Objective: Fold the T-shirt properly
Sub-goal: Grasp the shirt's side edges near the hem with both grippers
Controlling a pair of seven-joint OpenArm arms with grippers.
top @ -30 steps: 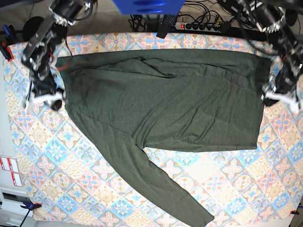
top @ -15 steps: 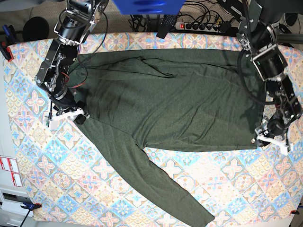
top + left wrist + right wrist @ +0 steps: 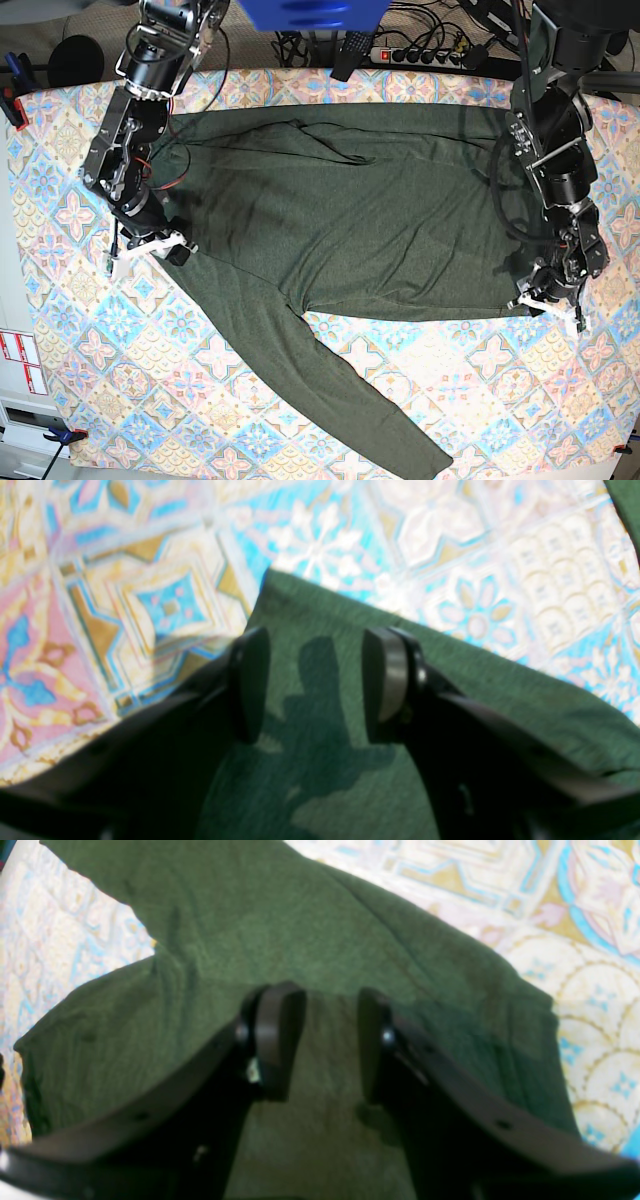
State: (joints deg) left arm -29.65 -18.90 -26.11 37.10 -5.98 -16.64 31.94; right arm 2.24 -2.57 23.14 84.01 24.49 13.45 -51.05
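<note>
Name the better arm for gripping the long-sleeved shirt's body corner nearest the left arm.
Left, I'd say. The left pincer stands open close to that corner, while the right pincer, also open, is over the opposite side of the long-sleeved shirt.

The olive-green T-shirt is seen spread on the patterned surface. Its lower right corner is situated beneath the left pincer. Its left edge is partly covered by the right pincer; one sleeve is extended diagonally between the pincers, toward the view's bottom edge.
</note>
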